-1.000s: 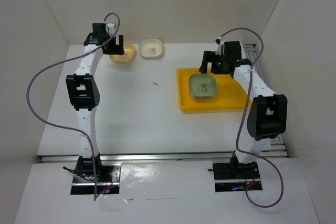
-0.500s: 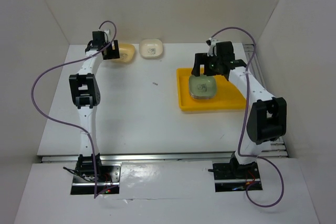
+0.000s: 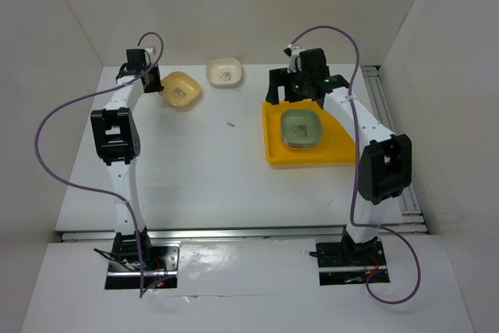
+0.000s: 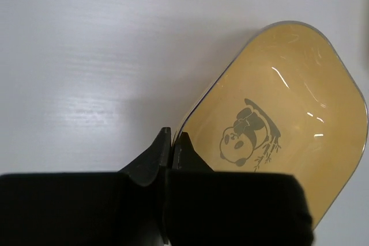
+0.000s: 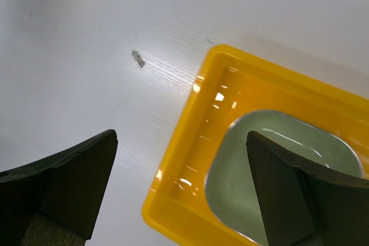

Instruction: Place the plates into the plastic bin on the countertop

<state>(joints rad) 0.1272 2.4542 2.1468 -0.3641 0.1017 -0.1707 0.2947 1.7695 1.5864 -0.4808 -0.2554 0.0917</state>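
The white tabletop [image 3: 210, 169] is matte and plain, boxed in by white walls [image 3: 257, 5] at the back and on both sides. Right of centre in the overhead view sits the yellow bin [image 3: 273, 154], with a green plate [image 3: 301, 128] lying inside it. Near the back wall, upper left, a cream plate [image 3: 224, 72] rests flat, and a yellow plate [image 3: 180, 89] sits just beside it without touching, turned corner-on.

From overhead, the left claw [image 3: 152, 82] is only a dark lump at the yellow plate's left edge. The left wrist view settles it: the claw [image 4: 173, 139] is pinched together on the rim of the yellow plate [image 4: 288, 113], one finger on either side of the thin edge. It also shows a panda printed in the dish and a soft shadow on the surface beside it.

The right claw [image 3: 300, 91] hangs over the bin's upper left corner. Its own view shows the claw [image 5: 181, 136] spread wide with nothing between the fingers, the bin's [image 5: 173, 171] glossy corner and the green plate [image 5: 230, 182] below, and a small dark speck [image 5: 138, 58] on the bare surface.

Between the yellow plate and the bin lies a broad open stretch, with only that speck [image 3: 231, 124] on it. The bin's right side runs close to the tabletop's right edge.
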